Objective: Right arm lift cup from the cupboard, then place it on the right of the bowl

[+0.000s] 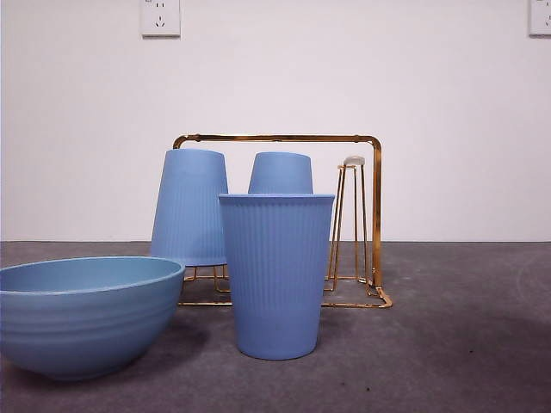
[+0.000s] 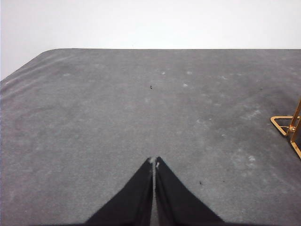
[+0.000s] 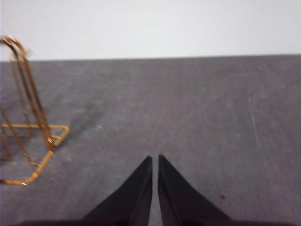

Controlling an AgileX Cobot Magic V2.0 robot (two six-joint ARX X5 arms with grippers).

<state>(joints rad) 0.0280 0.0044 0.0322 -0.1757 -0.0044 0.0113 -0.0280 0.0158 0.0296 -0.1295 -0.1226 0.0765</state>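
Observation:
A blue ribbed cup [image 1: 276, 274] stands upright on the grey table, just right of the wide blue bowl [image 1: 84, 311] at the near left. Behind them is the gold wire cupboard [image 1: 370, 225] with two more blue cups [image 1: 190, 207] upside down on its prongs. Neither arm shows in the front view. My right gripper [image 3: 155, 159] is shut and holds nothing, hovering over bare table with the cupboard's end [image 3: 29, 126] off to its side. My left gripper [image 2: 154, 161] is shut too, over bare table, with a cupboard corner [image 2: 288, 125] at the view's edge.
A white wall with two sockets [image 1: 160, 17] rises behind the table. One prong [image 1: 351, 219] at the cupboard's right end stands bare. The table's rounded far corner [image 2: 44, 52] shows in the left wrist view.

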